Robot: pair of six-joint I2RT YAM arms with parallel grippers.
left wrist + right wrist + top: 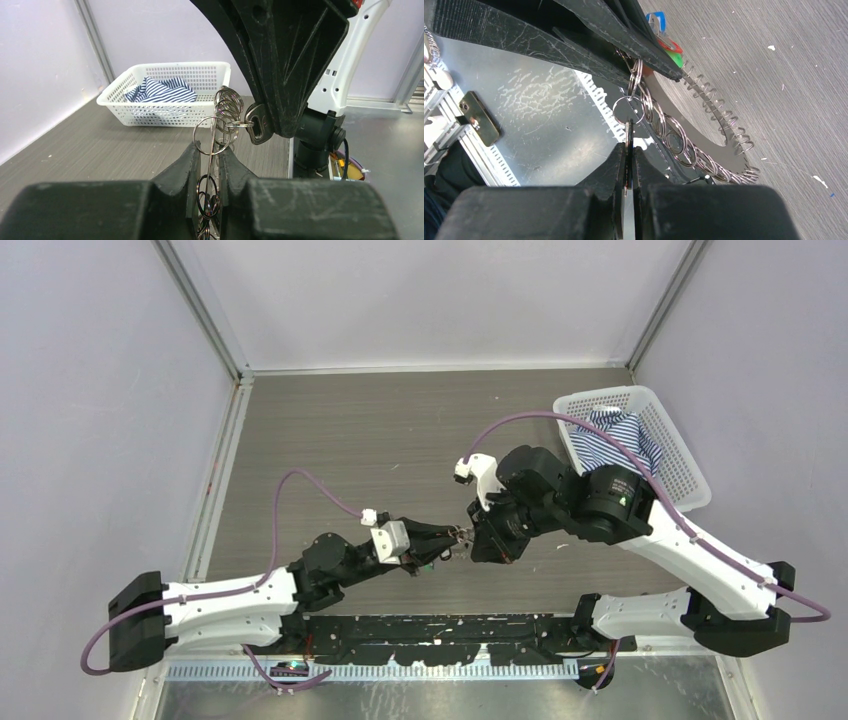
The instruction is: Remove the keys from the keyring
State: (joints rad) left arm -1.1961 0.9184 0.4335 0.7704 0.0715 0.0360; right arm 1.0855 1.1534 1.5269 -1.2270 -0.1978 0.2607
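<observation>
L claw (pixel 206 152) on keyring (pixel 711 137), R claw (pixel 629 150) on dark key (pixel 258 127)

Mid-bench (pixel 380 430), the keyring (pixel 711 135) in the left end effector (pixel 450 540) sits left of the key (pixel 257 127) in the right end effector (pixel 472 536); basket (pixel 690 485) behind-right.

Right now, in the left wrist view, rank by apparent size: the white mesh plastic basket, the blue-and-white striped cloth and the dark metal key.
1. White mesh basket
2. Striped cloth
3. Dark key, smallest even though nearest the camera.
</observation>
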